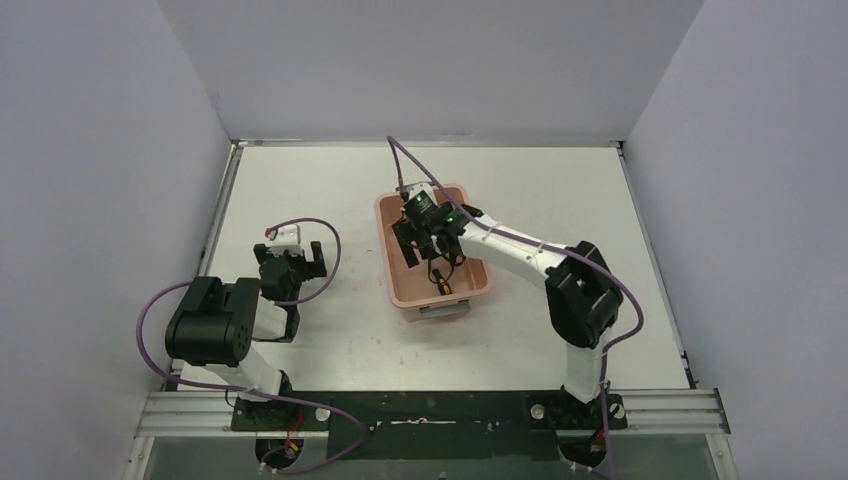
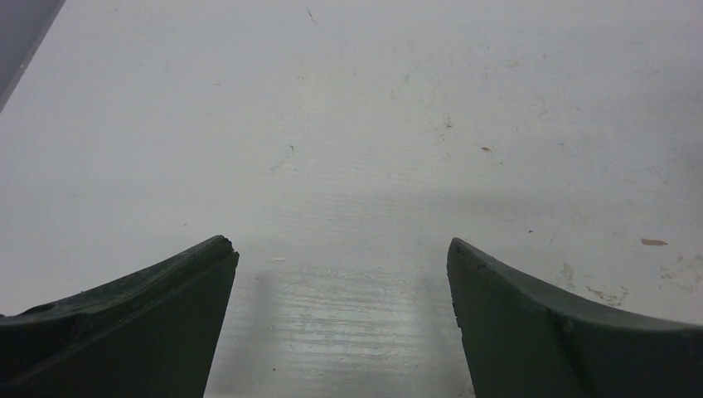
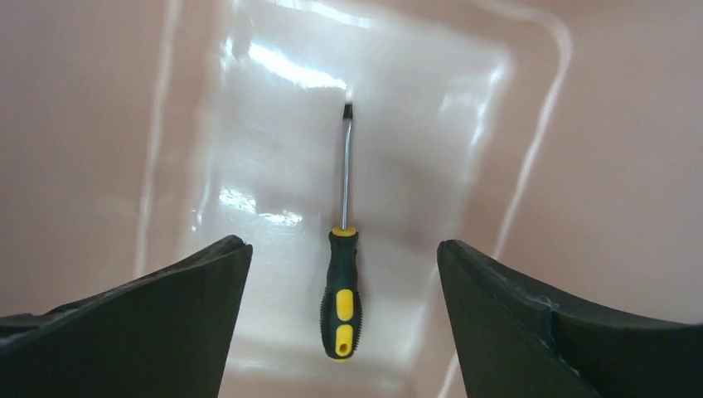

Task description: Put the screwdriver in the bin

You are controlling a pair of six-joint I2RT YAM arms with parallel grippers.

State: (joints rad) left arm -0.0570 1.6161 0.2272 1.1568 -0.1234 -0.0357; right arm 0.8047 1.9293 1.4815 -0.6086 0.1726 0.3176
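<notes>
On a white table [image 1: 560, 200] walled on three sides, the salmon-pink bin [image 1: 384, 250] stands mid-table with clear surface around it, the right arm [image 1: 520, 255] reaching over its right rim. The right gripper [image 3: 341, 247] hangs inside, jaws spread wide and gripping nothing, while the left gripper [image 2: 340, 245], also open, hovers over bare table well left. The screwdriver [image 3: 340, 282] lies flat on the bin's floor between the right fingers, touching neither.

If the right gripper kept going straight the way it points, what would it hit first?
Most likely the screwdriver, lying on the floor of the bin ahead of the open right gripper, though depth is unclear.
</notes>
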